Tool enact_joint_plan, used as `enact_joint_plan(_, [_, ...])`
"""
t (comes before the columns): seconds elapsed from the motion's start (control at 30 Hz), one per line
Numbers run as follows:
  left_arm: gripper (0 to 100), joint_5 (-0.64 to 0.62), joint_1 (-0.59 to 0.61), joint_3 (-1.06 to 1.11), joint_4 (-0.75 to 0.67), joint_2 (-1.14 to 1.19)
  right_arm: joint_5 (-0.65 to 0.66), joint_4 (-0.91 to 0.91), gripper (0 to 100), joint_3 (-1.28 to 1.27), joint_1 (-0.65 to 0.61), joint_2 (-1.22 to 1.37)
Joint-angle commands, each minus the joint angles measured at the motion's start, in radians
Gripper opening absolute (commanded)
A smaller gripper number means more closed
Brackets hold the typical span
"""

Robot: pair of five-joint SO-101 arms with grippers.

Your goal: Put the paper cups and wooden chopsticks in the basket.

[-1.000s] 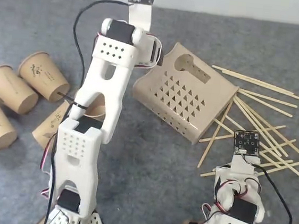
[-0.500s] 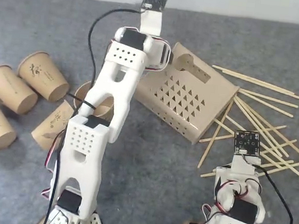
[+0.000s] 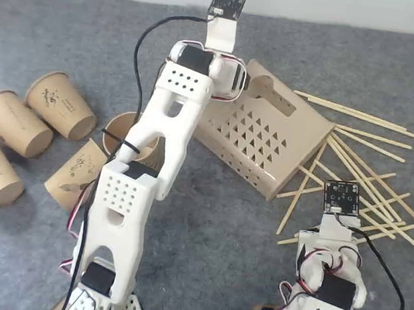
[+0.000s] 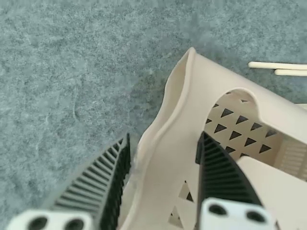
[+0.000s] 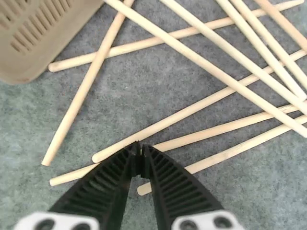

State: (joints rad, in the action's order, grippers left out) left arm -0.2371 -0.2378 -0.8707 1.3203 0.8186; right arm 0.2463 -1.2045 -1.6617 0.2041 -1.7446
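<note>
Left pincer (image 4: 165, 140) swung across, straddling basket (image 3: 268, 135) rim; basket's long axis diagonal.

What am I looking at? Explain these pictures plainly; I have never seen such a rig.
Two white robot arms sit at a grey carpeted table. One picture looks down from above; the other two come from cameras on each arm's wrist. On the carpet lie five brown paper cups on their sides, a beige plastic basket tipped over, and scattered pale wooden chopsticks. The left arm stretches to the basket, its black jaws open astride the rim. The right arm sits low, jaws shut above the chopsticks. Nothing is held.
</note>
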Motion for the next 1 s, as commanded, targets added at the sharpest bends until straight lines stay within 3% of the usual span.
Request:
enact_joint_plan(0.0, [22, 0.008, -0.032, -0.007, -0.032, -0.008, 0.015, -0.012, 0.7, 0.035, 0.007, 0.004])
enact_joint_plan(0.33, [22, 0.015, -0.040, -0.128, -0.015, -0.015, 0.015, -0.012, 0.7, 0.034, 0.007, 0.004])
enact_joint_plan(0.5, [24, 0.152, -0.068, -0.208, 0.049, -0.008, 0.015, -0.012, 0.7, 0.034, 0.007, 0.004])
enact_joint_plan(0.77, [25, 0.408, -0.043, -0.206, 0.041, -0.006, 0.015, -0.012, 0.7, 0.034, 0.007, 0.004])
enact_joint_plan(0.97, [25, 0.465, -0.008, -0.216, -0.034, 0.074, 0.015, -0.012, 0.7, 0.034, 0.005, 0.004])
